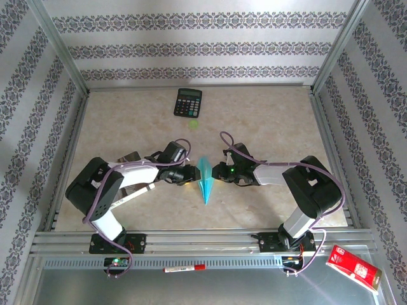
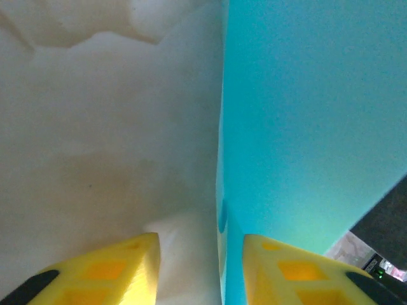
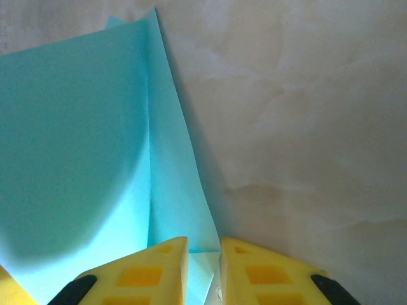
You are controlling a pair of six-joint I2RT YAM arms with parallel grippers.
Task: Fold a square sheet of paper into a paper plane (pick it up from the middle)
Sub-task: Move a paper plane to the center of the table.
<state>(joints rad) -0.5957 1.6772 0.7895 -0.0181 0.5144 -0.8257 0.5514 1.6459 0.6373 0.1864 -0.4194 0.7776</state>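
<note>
The paper plane point(image 1: 205, 180) is thin light-cyan paper, matt and smooth, with sharp creases. The table point(image 1: 273, 121) has a hard, marbled beige top, smooth with a faint sheen. On the right gripper point(image 3: 203, 251), the fingers point(image 3: 149, 273) are moulded yellow plastic, matt. The calculator point(image 1: 187, 102) is black plastic with a dull finish. The frame rails point(image 1: 203, 236) are bare silver-grey metal. The walls point(image 1: 203, 47) carry a matt printed covering; whether paper or cloth cannot be told.

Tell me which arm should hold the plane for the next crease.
Right, probably: the right end effector straddles an edge of the paper plane, jaws nearly closed; the left end effector gapes wider.
</note>
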